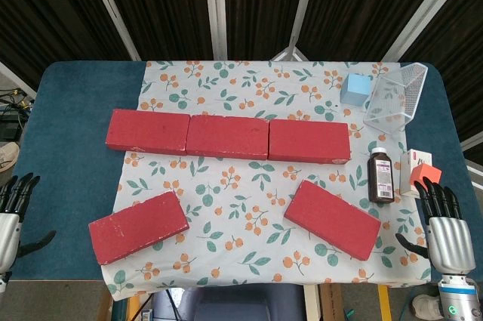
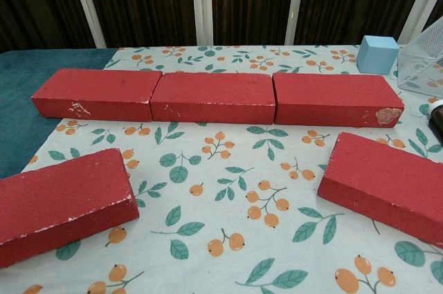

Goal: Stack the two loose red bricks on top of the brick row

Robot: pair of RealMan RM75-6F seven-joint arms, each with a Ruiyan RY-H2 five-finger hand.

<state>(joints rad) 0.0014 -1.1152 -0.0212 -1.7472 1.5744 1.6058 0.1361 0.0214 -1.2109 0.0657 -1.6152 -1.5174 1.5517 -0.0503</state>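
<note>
Your two loose red rectangular bricks lie flat on the floral cloth in front of the row, the left brick [image 1: 138,226] angled near the cloth's left corner and the right brick [image 1: 332,219] tilted the other way toward the right, each on its own hand's side, which suits one pick per arm; the row of three red bricks [image 1: 228,137] sits end to end behind them, top bare, so nothing is stacked yet; your left hand [image 1: 10,215] and right hand [image 1: 444,230] hover over the blue table [image 1: 75,102] edges, fingers spread, holding nothing; beside the right brick stands a dark brown bottle [image 1: 381,176], worth avoiding.
</note>
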